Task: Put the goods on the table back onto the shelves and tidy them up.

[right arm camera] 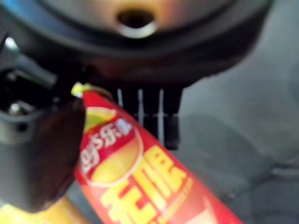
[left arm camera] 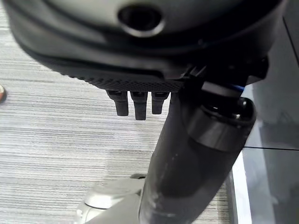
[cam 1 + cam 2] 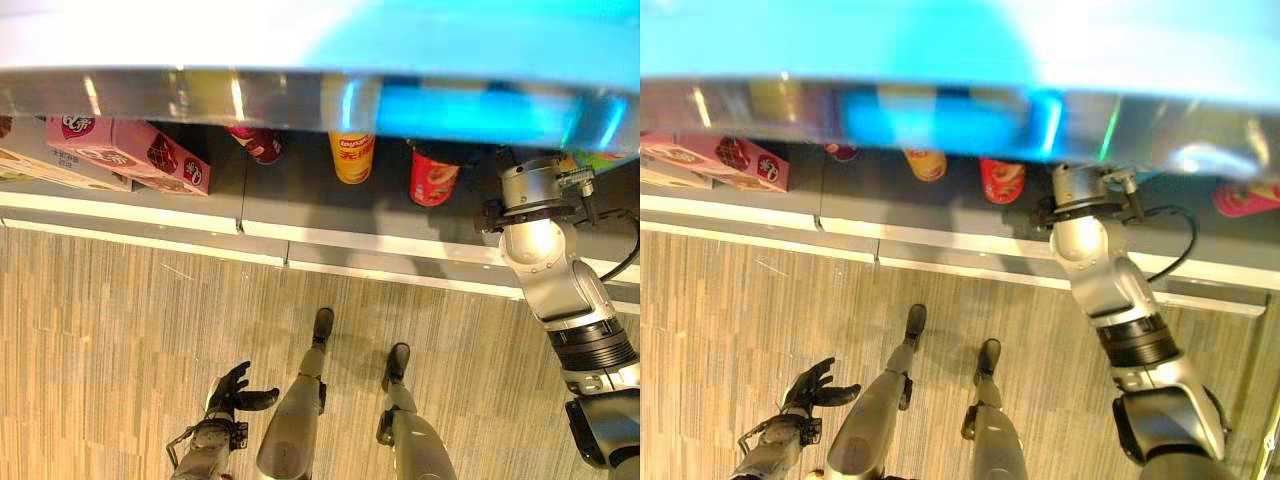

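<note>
Red chip can (image 1: pixel 140 177) with yellow lettering and a round chip logo, lying slanted across the right wrist view, one end tucked in at the right hand (image 1: pixel 154 119). Thumb (image 1: pixel 42 154) pressed against one side of the can, fingers (image 1: pixel 170 130) straight down just behind the other side; can pinched between thumb and fingers. Something yellow (image 1: pixel 42 217) peeking under the can, too blurred to name.

In the eye views, right arm reaching up and in under the shelf's metal front edge (image 3: pixel 300 98); hand itself hidden behind that edge there. On the dark shelf board (image 3: pixel 300 190): pink boxes (image 3: pixel 130 152) at far left, a dark red can (image 3: pixel 262 143), a yellow can (image 3: pixel 351 156), a red can (image 3: pixel 433 178) just beside the right wrist. Open board between the pink boxes and the dark red can, narrow gaps between the cans. Another red can (image 3: pixel 1245 198) lying on the shelf past the right arm. White shelf lip (image 3: pixel 150 210) running along the front, wood-pattern floor (image 3: pixel 120 340) below, open.

Left hand (image 3: pixel 232 392) low by the floor, well apart from the shelf, fingers spread and relaxed, thumb out, holding nothing. Fingertips (image 2: pixel 135 105) straight in the left wrist view, floor behind.
</note>
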Robot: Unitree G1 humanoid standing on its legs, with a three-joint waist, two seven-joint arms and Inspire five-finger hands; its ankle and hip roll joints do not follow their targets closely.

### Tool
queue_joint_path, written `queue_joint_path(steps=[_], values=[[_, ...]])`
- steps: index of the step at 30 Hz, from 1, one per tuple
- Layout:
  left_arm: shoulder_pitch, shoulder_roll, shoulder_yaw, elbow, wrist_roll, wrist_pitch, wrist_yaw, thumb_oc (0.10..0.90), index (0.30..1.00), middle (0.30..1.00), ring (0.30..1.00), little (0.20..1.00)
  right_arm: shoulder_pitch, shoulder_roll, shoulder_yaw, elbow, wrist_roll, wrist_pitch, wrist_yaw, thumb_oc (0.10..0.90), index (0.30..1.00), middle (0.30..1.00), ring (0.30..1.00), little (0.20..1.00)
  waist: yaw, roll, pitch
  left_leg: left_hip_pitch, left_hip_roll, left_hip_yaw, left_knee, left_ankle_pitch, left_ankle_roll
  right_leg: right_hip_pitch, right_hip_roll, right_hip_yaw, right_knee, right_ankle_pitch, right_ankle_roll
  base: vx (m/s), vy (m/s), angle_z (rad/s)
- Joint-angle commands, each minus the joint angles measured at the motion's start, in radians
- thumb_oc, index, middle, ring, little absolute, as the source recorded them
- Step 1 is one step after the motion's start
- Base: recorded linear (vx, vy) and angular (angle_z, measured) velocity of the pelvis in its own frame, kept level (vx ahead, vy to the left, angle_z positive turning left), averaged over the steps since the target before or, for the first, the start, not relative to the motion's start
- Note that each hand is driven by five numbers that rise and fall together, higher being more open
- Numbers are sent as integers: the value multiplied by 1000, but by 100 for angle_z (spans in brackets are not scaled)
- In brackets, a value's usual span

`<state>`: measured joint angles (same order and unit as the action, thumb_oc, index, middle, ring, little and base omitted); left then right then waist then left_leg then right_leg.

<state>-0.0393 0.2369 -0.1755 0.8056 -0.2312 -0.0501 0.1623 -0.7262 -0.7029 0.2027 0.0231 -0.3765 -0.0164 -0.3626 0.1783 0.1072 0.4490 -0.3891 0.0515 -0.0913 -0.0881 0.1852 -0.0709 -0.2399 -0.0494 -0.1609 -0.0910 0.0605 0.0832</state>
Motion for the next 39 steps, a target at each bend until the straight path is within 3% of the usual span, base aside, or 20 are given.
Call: queue_joint_path(steps=[1, 39], values=[[51, 58, -23, 38, 28, -26, 56, 800, 900, 900, 900, 900, -113, 14, -46, -179, -61, -61, -114, 400, 300, 300, 300, 300, -7, -44, -79, -54, 75, 9, 110, -104, -90, -21, -166, -18, 218, -150, 144, 0, 0, 0], [33, 62, -63, -58, 42, -49, 102, 800, 900, 900, 900, 900, 5, 86, -140, -167, -188, -8, -329, 400, 300, 300, 300, 300, -28, -10, -27, -152, 53, -7, 148, -107, -85, -103, -172, -39, 262, -165, 139, -5, 0, 1]])
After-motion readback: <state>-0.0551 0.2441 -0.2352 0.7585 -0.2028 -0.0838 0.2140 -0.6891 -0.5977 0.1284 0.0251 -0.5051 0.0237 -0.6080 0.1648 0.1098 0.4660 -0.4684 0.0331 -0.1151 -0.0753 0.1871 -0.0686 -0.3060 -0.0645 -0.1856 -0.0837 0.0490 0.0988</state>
